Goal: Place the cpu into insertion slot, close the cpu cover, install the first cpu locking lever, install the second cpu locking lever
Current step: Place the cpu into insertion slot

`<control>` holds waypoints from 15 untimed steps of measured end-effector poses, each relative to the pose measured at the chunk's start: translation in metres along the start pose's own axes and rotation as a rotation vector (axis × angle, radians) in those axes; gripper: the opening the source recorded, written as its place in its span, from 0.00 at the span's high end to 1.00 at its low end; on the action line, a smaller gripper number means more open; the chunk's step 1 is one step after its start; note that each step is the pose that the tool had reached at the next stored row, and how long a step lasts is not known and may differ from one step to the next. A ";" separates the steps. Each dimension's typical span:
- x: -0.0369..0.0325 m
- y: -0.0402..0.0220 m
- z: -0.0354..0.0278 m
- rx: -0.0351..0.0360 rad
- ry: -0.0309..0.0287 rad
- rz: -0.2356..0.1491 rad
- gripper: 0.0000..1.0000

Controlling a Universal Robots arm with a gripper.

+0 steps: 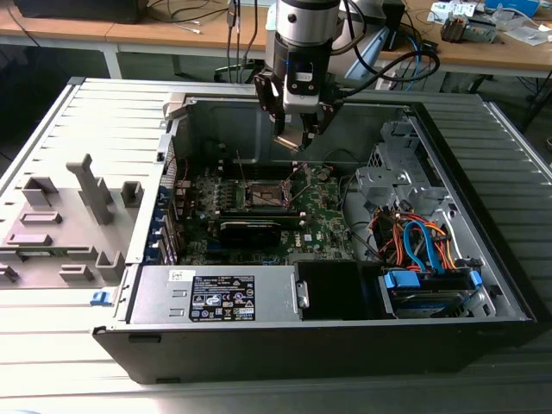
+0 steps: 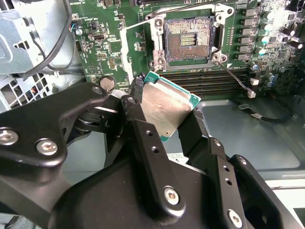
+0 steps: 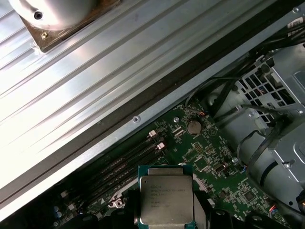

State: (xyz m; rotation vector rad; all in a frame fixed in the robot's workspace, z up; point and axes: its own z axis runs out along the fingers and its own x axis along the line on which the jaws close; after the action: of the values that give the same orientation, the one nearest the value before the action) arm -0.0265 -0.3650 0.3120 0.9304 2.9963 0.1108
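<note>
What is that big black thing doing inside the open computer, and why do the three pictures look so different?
That is a robot arm. One camera stands off to the side and sees the whole open computer case lying on a ribbed grey table, with grey plastic holders on the exterior view's left. Two more cameras ride near the arm's wrist, so they look from close up. The arm's hand pinches a small square silver chip, the cpu, by its edges. It hangs above the green board, near the insertion slot, a square socket with no chip in it yet.
</note>
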 end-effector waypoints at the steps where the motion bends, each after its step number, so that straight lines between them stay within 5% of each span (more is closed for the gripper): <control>1: 0.0000 0.0000 0.0001 -0.0001 -0.0001 0.001 0.45; 15: 0.0000 0.0000 0.0004 -0.0002 -0.0007 0.012 0.45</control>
State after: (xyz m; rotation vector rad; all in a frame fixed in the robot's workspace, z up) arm -0.0265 -0.3650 0.3116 0.9480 2.9904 0.1108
